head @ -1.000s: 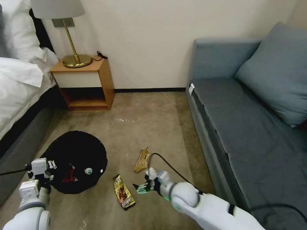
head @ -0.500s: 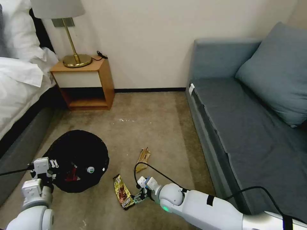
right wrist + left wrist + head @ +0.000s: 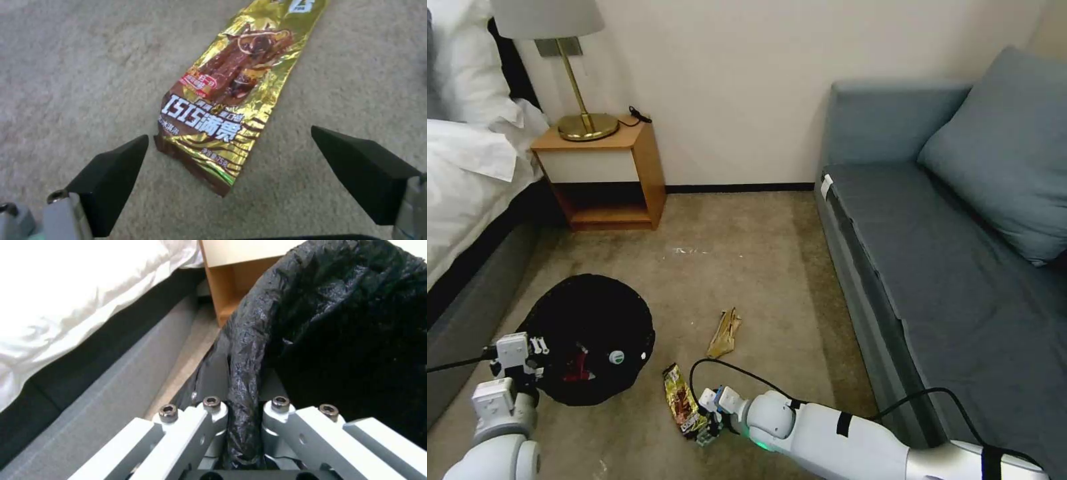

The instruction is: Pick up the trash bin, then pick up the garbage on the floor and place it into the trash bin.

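Note:
The trash bin [image 3: 590,313], lined with a crinkly black bag [image 3: 338,323], sits low at the left. My left gripper [image 3: 532,357] [image 3: 246,404] is shut on its rim. Inside the bin lie a bottle with a white cap [image 3: 616,357] and a red wrapper [image 3: 577,367]. A gold-brown snack wrapper [image 3: 682,402] [image 3: 227,100] lies flat on the carpet. My right gripper [image 3: 707,428] [image 3: 229,135] hangs open just over the wrapper's near end, one finger on either side. A crumpled tan wrapper [image 3: 725,333] lies farther out on the floor.
A bed [image 3: 467,173] runs along the left, a wooden nightstand [image 3: 610,170] with a brass lamp [image 3: 577,73] stands by the wall, and a grey-blue sofa [image 3: 934,253] fills the right. A black cable [image 3: 720,365] loops above my right wrist. Open carpet [image 3: 740,247] lies ahead.
My right gripper has swung left and down, from beside the tan wrapper to the gold-brown wrapper's near end. The left gripper and the bin have barely shifted.

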Motion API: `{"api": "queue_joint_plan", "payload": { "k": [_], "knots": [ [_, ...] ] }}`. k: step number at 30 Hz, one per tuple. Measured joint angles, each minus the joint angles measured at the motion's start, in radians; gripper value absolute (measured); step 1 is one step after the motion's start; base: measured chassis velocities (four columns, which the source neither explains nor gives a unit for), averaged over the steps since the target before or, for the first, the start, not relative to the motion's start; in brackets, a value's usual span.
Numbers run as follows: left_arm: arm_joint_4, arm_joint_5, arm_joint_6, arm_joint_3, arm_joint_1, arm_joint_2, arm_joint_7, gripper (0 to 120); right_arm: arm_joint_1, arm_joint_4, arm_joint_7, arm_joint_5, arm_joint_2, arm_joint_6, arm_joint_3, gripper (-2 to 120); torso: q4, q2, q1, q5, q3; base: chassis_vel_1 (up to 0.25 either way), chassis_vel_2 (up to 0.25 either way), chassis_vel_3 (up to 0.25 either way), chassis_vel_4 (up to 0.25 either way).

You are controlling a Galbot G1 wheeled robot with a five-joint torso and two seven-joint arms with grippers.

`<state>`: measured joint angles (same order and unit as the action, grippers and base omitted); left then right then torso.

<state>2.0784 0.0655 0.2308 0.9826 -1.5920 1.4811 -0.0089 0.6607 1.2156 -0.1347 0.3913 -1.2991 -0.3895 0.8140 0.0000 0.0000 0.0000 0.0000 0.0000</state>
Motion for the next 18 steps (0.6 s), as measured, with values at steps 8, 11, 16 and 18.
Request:
{"api": "queue_joint_plan", "payload": {
  "k": [8,11,16,18],
  "knots": [
    [0.001,-0.003,0.0,-0.001,0.002,-0.001,0.0,5,0.0,-0.04,-0.056,-0.074,-0.021,-0.015,-0.02,83,0.0,0.0,0.0,0.0,0.0,0.0,0.0,0.0,0.0],
    [0.001,-0.003,0.0,-0.003,0.003,-0.001,0.0,5,0.005,-0.053,-0.066,-0.09,-0.025,-0.015,-0.025,77,0.0,0.0,0.0,0.0,0.0,0.0,0.0,0.0,0.0],
    [-0.002,-0.004,0.001,-0.003,0.005,-0.006,0.0,5,0.011,-0.068,-0.088,-0.116,-0.026,-0.01,-0.038,59,0.0,0.0,0.0,0.0,0.0,0.0,0.0,0.0,0.0],
    [-0.004,-0.004,0.002,-0.003,0.005,-0.008,0.0,5,0.016,-0.076,-0.095,-0.128,-0.028,-0.003,-0.045,49,0.0,0.0,0.0,0.0,0.0,0.0,0.0,0.0,0.0]
  ]
}}
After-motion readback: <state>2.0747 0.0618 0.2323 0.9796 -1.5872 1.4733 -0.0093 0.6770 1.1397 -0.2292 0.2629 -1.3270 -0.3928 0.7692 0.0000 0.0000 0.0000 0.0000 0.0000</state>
